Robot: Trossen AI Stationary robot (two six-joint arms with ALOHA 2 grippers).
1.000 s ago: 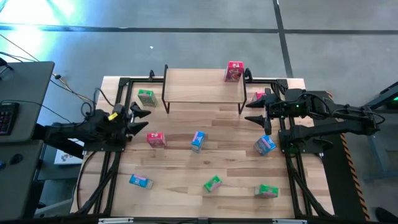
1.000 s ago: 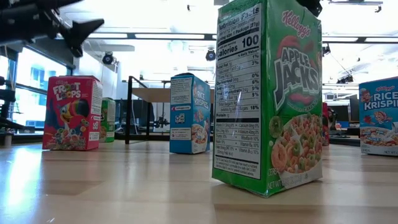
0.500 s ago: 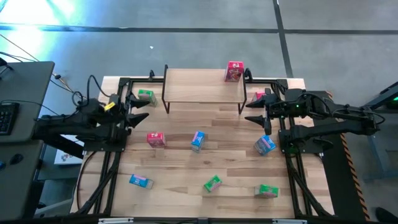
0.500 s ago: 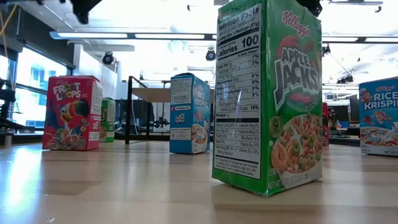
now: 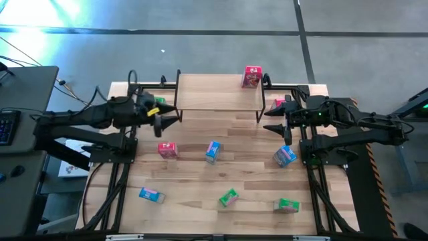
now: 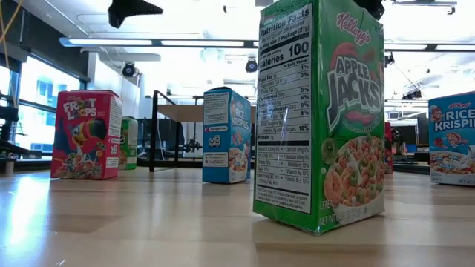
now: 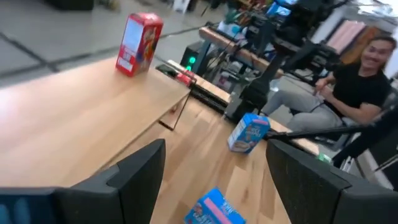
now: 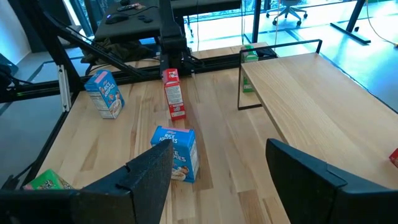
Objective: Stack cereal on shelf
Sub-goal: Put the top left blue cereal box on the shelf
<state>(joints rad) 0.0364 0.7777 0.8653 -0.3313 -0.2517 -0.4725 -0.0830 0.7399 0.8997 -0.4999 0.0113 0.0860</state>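
Now my left gripper [image 5: 170, 115] has swung, within the last second, from the 9 o'clock edge of the table up toward 11 o'clock, and it hangs above the left end of the shelf [image 5: 217, 94]. It is wide open and holds nothing. I judge this to be an approach: from the high view it is over the green box [image 5: 158, 102] just beside the shelf's left leg, but the blue box at the middle of the table looks to be the next one to take.

My right gripper [image 5: 275, 118] waits at about 2 o'clock, beside the right end of the shelf, also open and empty. It did not move in this second.

For the task, only one pink-red box [image 5: 252, 76] stands upright on the shelf, at its right end. Another pink-red box [image 5: 279, 103] is partly hidden near the right arm. The others are on the table: a pink-red one [image 5: 167, 149], a blue one [image 5: 212, 151] at the middle, a blue one [image 5: 285, 156] toward 3 o'clock, and at the near edge a blue [image 5: 151, 195] and two green boxes [image 5: 229, 197] [image 5: 287, 205].

The boxes are smooth printed cardboard with sharp corners and flat faces, light I think. The shelf has a pale plank top with fine grain on thin black metal legs.
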